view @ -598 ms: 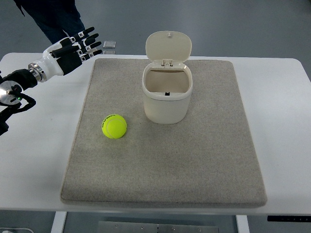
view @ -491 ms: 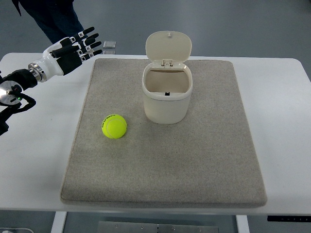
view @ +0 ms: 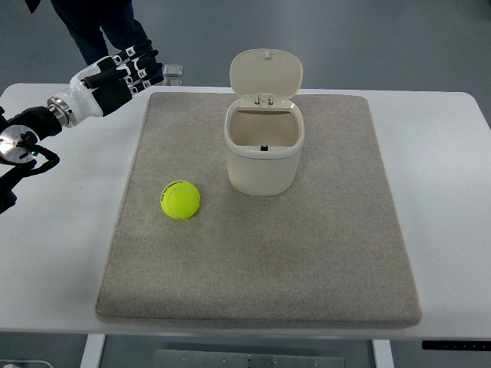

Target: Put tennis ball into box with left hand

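Tennis ball (view: 180, 199) is seen resting on the grey mat (view: 322, 253), just left of the box (view: 263, 157) and slightly nearer the camera; no contact with it. Box lid (view: 266, 73) is held upright on its hinge, so the opening is exposed. Left hand (view: 115, 75) is found well left of the box and beyond its far rim line, over the white table (view: 54, 230) at the mat's far-left corner. Fingers are extended side by side, relaxed, nothing held. Against the view half a second ago, the hand is seen in much the same place, with the fingers less fanned. No approach is judged to have begun; the reach and grasp remain to be done. Right hand is not seen. A person's legs (view: 103, 27) are noted beyond the table.
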`<move>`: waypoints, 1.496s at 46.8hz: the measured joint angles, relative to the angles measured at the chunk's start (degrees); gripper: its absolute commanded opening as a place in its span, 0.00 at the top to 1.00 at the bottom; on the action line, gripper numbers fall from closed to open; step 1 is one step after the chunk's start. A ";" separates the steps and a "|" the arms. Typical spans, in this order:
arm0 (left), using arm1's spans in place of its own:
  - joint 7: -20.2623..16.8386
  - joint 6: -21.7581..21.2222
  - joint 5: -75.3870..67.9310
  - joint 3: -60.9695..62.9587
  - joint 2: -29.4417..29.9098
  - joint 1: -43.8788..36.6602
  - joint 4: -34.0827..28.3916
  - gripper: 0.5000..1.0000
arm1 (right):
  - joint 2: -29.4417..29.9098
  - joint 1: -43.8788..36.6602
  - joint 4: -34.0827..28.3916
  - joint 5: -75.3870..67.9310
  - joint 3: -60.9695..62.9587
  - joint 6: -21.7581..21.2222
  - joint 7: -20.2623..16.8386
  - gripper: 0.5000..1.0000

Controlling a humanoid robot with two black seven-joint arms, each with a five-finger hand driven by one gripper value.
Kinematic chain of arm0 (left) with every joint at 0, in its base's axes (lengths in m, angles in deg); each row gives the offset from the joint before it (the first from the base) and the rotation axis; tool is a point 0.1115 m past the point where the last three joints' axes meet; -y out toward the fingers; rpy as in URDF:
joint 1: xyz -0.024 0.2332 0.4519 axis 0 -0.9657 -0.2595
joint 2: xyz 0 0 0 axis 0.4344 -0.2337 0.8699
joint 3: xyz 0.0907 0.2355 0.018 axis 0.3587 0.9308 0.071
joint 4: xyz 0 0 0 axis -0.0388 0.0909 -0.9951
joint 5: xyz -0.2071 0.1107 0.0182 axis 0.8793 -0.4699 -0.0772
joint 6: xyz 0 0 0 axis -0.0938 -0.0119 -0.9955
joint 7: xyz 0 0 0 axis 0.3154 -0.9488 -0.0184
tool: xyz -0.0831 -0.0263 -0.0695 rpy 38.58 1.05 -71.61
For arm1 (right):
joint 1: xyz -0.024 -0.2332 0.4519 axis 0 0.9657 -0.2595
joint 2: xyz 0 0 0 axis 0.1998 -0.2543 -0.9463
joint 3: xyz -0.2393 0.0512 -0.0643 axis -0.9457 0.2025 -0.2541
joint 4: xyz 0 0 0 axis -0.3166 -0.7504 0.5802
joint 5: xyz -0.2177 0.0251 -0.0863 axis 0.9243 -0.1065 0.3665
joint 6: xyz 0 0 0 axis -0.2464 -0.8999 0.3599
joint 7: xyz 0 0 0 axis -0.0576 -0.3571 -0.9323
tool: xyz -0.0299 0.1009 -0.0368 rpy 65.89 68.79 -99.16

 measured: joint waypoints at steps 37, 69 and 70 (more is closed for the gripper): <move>-10.51 0.00 -38.95 0.31 2.40 0.75 0.26 0.02 | 0.00 0.00 0.00 0.00 -0.01 0.01 -0.02 0.12; -17.34 -0.52 -63.08 6.44 13.25 4.30 11.53 0.02 | 0.00 0.00 0.00 0.00 -0.02 0.01 -0.02 0.12; -17.76 -0.52 -64.17 6.51 13.43 4.30 11.72 0.02 | 0.00 0.00 0.00 0.00 -0.03 0.01 -0.01 0.12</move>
